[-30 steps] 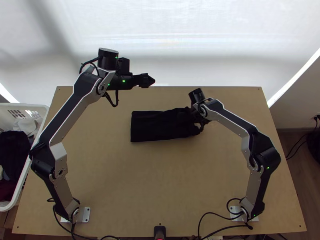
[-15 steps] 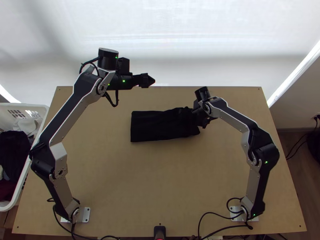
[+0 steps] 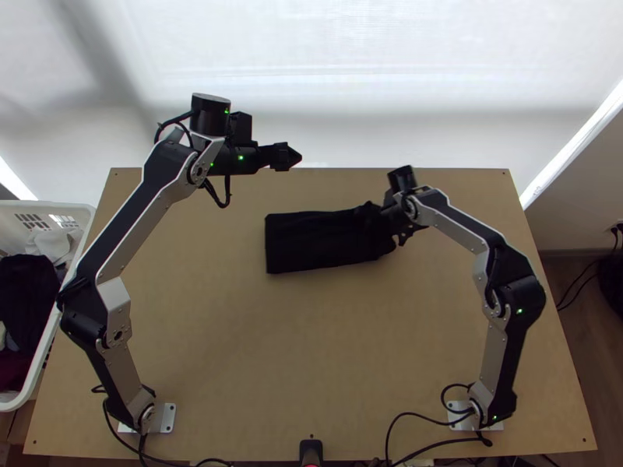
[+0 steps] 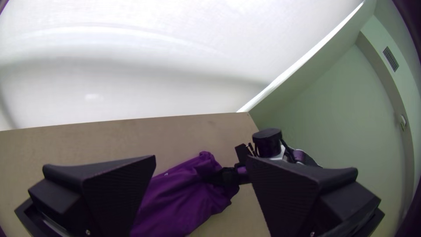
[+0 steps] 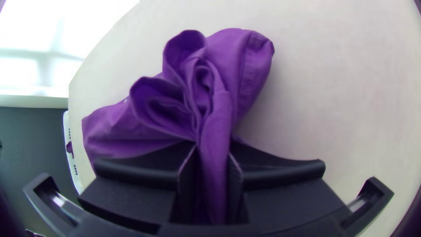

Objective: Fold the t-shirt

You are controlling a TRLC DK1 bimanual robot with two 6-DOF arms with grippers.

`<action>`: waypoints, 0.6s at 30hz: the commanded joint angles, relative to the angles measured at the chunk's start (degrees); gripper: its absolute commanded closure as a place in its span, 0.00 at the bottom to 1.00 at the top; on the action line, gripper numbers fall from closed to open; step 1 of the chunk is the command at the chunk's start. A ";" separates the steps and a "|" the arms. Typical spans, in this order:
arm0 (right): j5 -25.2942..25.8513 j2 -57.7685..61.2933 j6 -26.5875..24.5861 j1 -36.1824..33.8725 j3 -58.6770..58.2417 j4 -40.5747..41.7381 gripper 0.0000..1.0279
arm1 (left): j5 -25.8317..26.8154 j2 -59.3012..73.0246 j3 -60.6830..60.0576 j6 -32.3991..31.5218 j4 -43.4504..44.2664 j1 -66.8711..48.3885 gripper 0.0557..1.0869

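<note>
Right gripper (image 3: 380, 222) pinches the t-shirt's (image 3: 315, 243) bunched end, tabletop (image 3: 272, 350) on every side.

Broad free tabletop (image 3: 311, 350) lies between the shirt (image 3: 311, 247) and the arms' bases, and the shirt's left end is open. The right gripper (image 3: 387, 221) blocks its right end; the left arm (image 3: 142, 214) stands between shirt and basket (image 3: 47, 204).
</note>
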 commanded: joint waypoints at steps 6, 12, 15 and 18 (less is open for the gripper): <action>2.09 -1.49 1.08 -9.96 1.54 2.00 0.97 | -0.16 -2.16 -1.08 -0.57 0.31 0.51 0.04; 5.43 -1.58 1.43 -17.17 2.33 2.17 0.97 | -0.16 -2.42 -1.25 -0.57 0.31 0.77 0.04; 7.28 -2.02 1.43 -20.07 2.07 2.17 0.97 | -0.16 -2.33 -1.17 -0.57 0.31 0.77 0.04; 8.16 -2.72 1.43 -23.06 1.45 2.26 0.97 | -0.16 -2.33 -1.17 -0.57 0.31 0.68 0.04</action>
